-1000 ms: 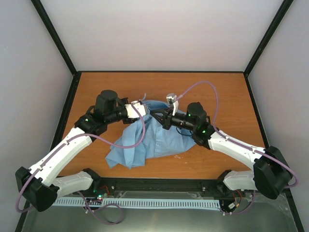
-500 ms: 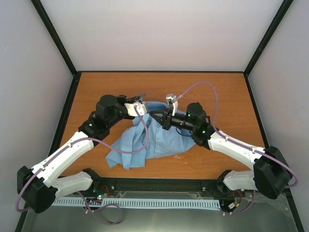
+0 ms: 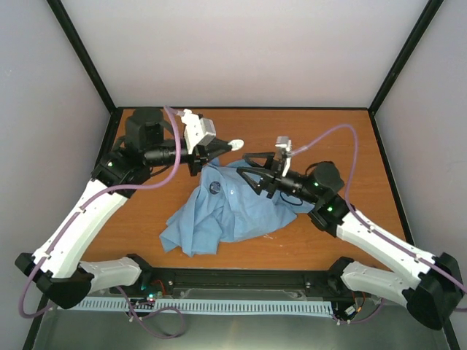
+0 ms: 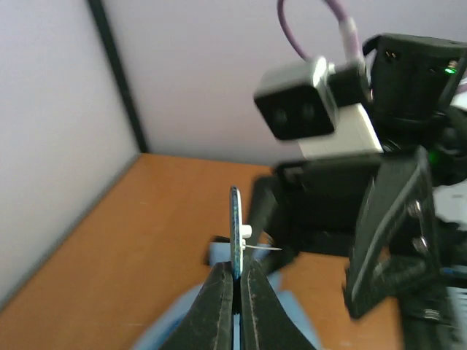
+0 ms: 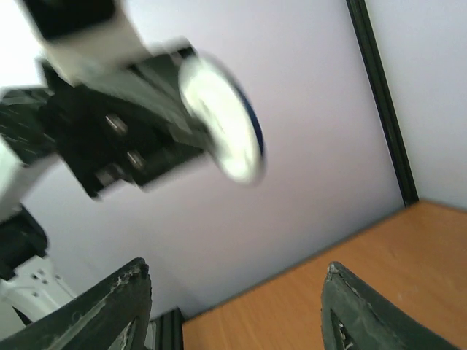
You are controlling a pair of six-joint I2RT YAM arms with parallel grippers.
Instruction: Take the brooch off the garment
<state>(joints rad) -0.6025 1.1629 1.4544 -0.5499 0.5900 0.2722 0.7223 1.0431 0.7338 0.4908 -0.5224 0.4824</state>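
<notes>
Top external view: the left gripper [image 3: 225, 146], raised above the far left part of the orange worktop [image 3: 343, 138], is clenched on the brooch [image 3: 235, 144], which reads from here as a small pale disc poking out past the fingertips, clear of the fabric and off the garment [image 3: 233, 211]. The light blue shirt lies crumpled near the middle of the worktop, between the two arms, with one corner trailing towards the near left. A small dark round spot [image 3: 215, 187] shows on the cloth below the left gripper; what it is cannot be told. The right gripper [image 3: 248, 168] hovers over the shirt's far edge with its jaws spread and nothing between them, pointing towards the left gripper, the two close but apart. Left wrist view shows the brooch edge-on, a thin blue rim upright between the shut black fingers, with a short white stub jutting from one face. Right wrist view shows its white back with a blue edge behind it, held up in front of the pale wall, and the right fingers wide apart at the bottom of the picture.
</notes>
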